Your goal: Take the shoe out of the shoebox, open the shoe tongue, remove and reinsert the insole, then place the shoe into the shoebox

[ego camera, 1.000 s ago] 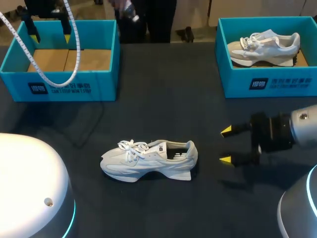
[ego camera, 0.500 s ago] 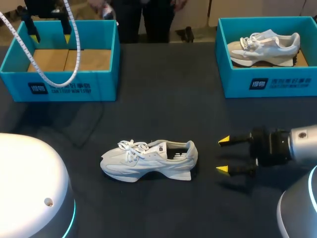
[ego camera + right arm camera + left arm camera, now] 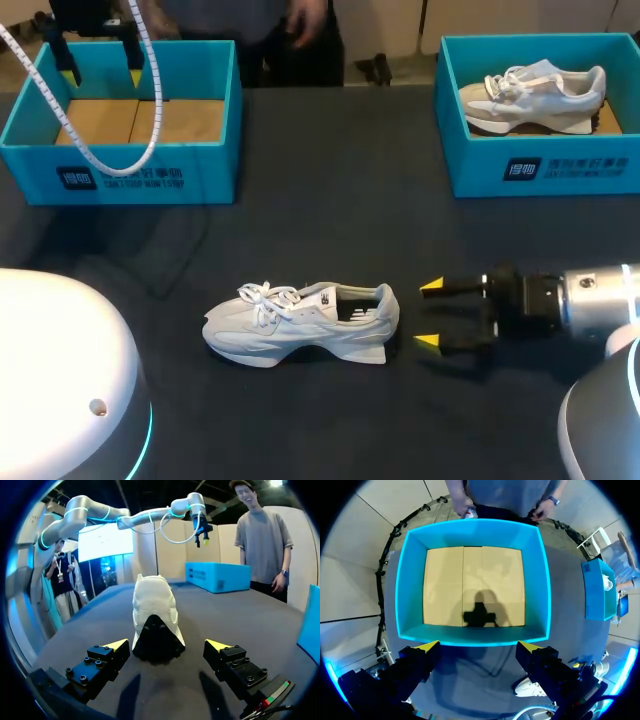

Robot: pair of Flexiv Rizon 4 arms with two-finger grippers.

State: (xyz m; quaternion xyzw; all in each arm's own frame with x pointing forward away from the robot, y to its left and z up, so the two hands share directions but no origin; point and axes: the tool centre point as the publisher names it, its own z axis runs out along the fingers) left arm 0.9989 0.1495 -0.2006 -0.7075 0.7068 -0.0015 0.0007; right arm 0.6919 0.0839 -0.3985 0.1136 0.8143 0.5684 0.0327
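A white sneaker lies on its sole in the middle of the dark table, toe to the left and heel to the right. My right gripper hovers low just off the heel, open, with nothing between its fingers. In the right wrist view the heel of the sneaker stands straight ahead of the open right gripper. My left gripper hangs open above the empty teal shoebox at the back left. The left wrist view looks down past the left gripper at that shoebox's near rim.
A second teal shoebox at the back right holds another pale sneaker. A white cable loops from my left arm over the left shoebox. Dark tabletop lies between the boxes and the shoe.
My right gripper has slid left, closing most of the gap to the sneaker's heel, still open. The left arm and the sneaker have not moved.
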